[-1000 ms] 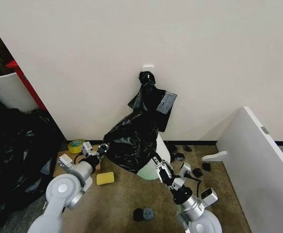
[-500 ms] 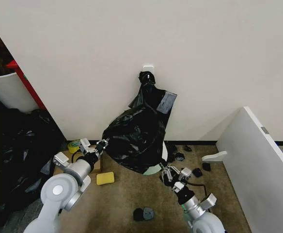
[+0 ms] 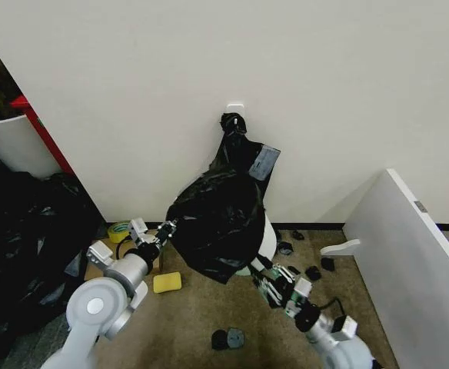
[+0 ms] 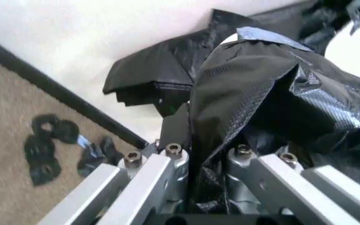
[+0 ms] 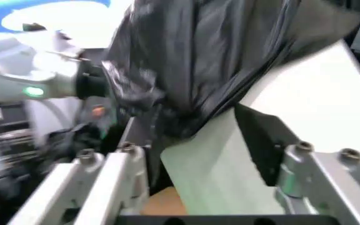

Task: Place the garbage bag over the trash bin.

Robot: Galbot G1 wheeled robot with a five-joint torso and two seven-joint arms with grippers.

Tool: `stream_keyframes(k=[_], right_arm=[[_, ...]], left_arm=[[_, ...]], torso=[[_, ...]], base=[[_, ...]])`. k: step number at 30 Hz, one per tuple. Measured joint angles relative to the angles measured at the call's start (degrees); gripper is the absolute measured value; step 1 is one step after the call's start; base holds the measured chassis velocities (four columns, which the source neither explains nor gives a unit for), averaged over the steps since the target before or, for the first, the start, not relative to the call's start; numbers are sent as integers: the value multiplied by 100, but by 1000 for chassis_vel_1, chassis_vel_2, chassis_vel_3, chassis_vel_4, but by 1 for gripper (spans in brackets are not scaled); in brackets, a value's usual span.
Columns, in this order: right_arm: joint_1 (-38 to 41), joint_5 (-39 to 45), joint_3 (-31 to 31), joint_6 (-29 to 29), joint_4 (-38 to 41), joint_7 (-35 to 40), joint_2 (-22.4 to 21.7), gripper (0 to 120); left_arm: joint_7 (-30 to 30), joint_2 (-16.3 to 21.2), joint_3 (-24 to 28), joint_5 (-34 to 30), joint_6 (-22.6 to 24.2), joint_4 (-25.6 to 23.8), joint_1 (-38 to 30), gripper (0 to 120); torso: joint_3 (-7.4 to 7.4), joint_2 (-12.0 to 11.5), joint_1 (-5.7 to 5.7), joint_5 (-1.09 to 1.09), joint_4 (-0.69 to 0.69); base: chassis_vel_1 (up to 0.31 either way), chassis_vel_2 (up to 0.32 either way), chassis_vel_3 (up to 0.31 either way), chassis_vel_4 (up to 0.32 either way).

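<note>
since a second ago the thin glossy black plastic garbage bag (image 3: pixel 223 227) sits further over the round white plastic trash bin (image 3: pixel 266 240), hiding most of it, and the right gripper (image 3: pixel 264 278) is lower and nearer the robot, just below the bag's bottom edge. the left gripper (image 3: pixel 167 230) stays at the bag's left edge; in the left wrist view its fingers (image 4: pixel 167 159) are closed on a pinched fold of the black plastic (image 4: pixel 255 93). in the right wrist view the right gripper's fingers (image 5: pixel 120 161) stand apart, with the bin's pale green-tinted wall (image 5: pixel 221 168) and the bag's hem (image 5: pixel 192 70) between them; whether they press on either cannot be told.

bag and bin stand on the brown carpet against the white wall, under a knotted bunch of black bags with a grey patch (image 3: pixel 244 154) hanging from a white wall hook (image 3: pixel 235 106). a flat yellow sponge (image 3: pixel 167 282) and a roll of yellow-green tape (image 3: pixel 120 230) lie near the left arm. small black pieces (image 3: pixel 227 338) are scattered on the carpet. a big heap of black plastic (image 3: pixel 24 238) fills the left side, and a slanted white board (image 3: pixel 409 254) stands on the right. no writing is legible.
</note>
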Motion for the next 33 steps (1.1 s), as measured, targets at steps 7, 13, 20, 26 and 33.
stream_keyframes(k=[7,13,20,26,33], right_arm=[[310,796,1211,-950,-567,-1714,-227,73],[367,1106,1336,-654,-3,-408,-288,91],[280,563,843,-410,1048,1347,-249,100],[312,-1055,357,-313,903,1232,-15,100],[420,-1360,342,-413,482,559,0,100]], left_arm=[[107,234,214,454,-86,-190,69,4],[642,650,388,2039,-622,-13,165,4],[2248,1478,750,4618,-2169,845,205,4],[4264,1918,783,5970,-4074,1558,132,4],[5055,1900,621,6466,-5075,1814,100,4]], torso=[[0,0,0,1,-2],[0,0,0,-1,1],[0,0,0,-4,2],[0,0,0,-4,1],[0,0,0,-3,0]], base=[[0,0,0,0],[0,0,0,0],[0,0,0,0],[0,0,0,0],[0,0,0,0]])
